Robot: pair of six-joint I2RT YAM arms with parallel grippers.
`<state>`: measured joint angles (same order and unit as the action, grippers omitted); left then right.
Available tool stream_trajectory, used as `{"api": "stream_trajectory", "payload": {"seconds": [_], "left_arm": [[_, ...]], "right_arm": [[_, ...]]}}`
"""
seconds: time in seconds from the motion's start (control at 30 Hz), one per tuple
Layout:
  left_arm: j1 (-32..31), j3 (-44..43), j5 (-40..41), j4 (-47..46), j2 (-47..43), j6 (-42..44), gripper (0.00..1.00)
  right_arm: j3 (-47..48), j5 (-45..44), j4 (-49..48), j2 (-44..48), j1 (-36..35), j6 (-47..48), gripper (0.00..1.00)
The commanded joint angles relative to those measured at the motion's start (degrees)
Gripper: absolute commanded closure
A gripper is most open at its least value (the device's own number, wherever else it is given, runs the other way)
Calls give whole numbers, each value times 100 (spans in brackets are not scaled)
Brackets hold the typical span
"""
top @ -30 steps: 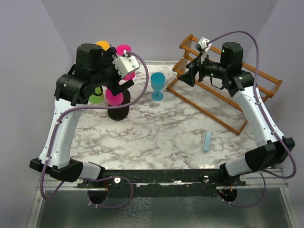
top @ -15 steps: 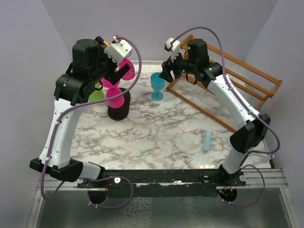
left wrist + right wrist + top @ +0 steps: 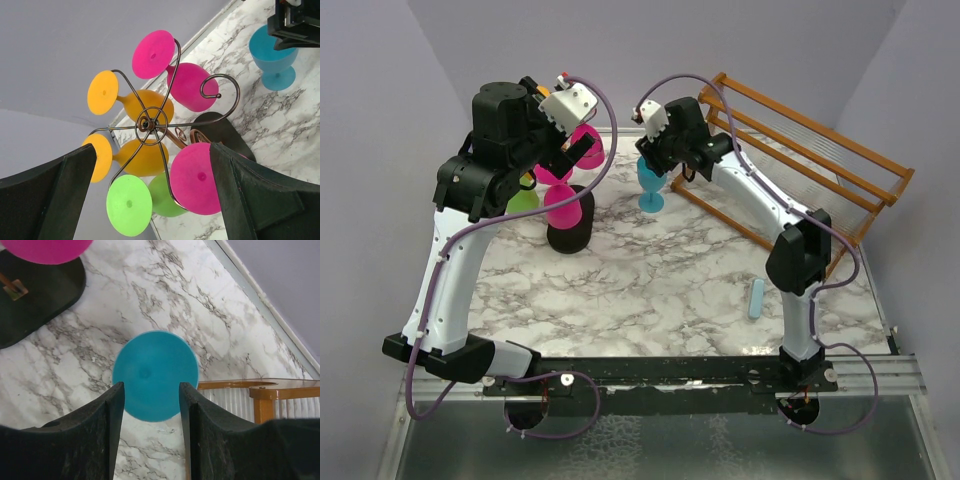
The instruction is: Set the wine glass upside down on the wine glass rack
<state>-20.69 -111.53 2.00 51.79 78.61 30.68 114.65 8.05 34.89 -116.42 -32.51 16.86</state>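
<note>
Wine glass (image 3: 652,180): teal, stood upright on its foot on the bench (image 3: 650,290), close to the far edge and about midway along it. It was not on the wine glass rack (image 3: 570,238).

The rack sat near the far-left corner. Its curled wire arms already carried pink glasses (image 3: 192,87), orange glasses (image 3: 145,107) and a green glass (image 3: 162,195), all hung bowl-down.

Right tool (image 3: 650,155): reached over to the teal glass, directly above its bowl. In the right wrist view the jaws stood partly open, with the fingers (image 3: 116,405) on either side of the bowl's near part. We couldn't tell if either pad touched the rim, and we saw no grip.

Left tool (image 3: 150,155): jaws fully spread and holding nothing. It hung over the rack's hub and looked down onto the wire arms.

We also saw a brown wooden slatted rack (image 3: 790,160) leaning across the far-right corner, just beside the teal glass. A small pale-blue stick (image 3: 756,298) lay flat towards the right edge, well apart from the glass.
</note>
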Motion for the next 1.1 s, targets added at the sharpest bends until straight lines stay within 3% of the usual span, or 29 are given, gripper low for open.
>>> {"api": "stream_trajectory", "payload": {"seconds": [0.0,0.53,1.07], "left_arm": [[20,-148,-94,-53,-58,-74,1],[16,-243,-232,51,37,-18,1],[20,-299,-178,42,133,-9,1]], "right_arm": [[374,-735,31,-316,17,23,54],[507,-1302,-108,-753,36,181,61],[687,-856,181,-976,227,-17,68]]}}
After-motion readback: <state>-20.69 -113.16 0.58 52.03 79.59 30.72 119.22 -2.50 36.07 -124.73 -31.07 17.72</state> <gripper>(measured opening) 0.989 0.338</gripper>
